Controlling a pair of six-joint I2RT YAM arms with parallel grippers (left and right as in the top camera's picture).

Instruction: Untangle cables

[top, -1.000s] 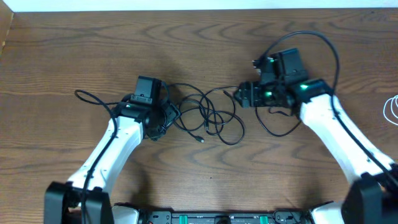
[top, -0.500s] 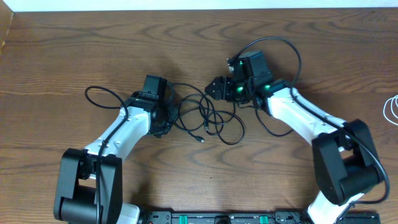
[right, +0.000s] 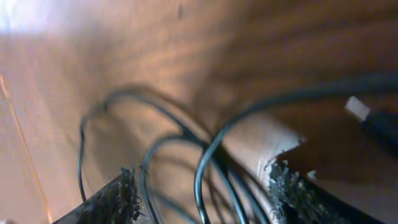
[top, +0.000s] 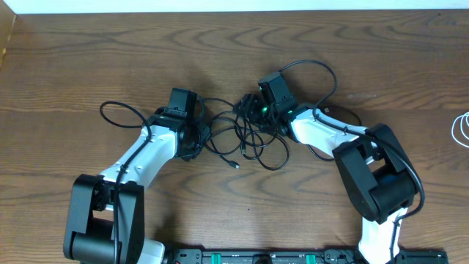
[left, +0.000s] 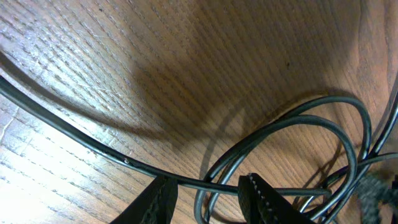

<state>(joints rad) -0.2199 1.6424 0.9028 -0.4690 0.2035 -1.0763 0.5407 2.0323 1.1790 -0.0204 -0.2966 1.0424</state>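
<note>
The black cables (top: 248, 136) lie tangled in loops on the table's middle, one small plug (top: 234, 165) at the near side. My left gripper (top: 196, 137) sits at the tangle's left edge. In the left wrist view its fingers (left: 160, 200) stand apart, low over the wood, and one black cable (left: 205, 185) runs across the gap without being pinched. My right gripper (top: 246, 108) is over the tangle's upper right. Its jaws (right: 202, 193) are wide apart, with several blurred cable loops (right: 211, 155) between them. A white cable (top: 462, 128) shows at the far right edge.
Each arm's own thicker black wire loops out beside it, the left arm's wire (top: 117, 110) to the left and the right arm's wire (top: 315, 67) above. A light-tipped plug (right: 357, 107) lies near the right finger. The table's far edge (top: 234, 10) runs along the top.
My right arm has swung left, from right of the tangle to over its upper right loops. My left arm shifted slightly toward the tangle, then stayed.
</note>
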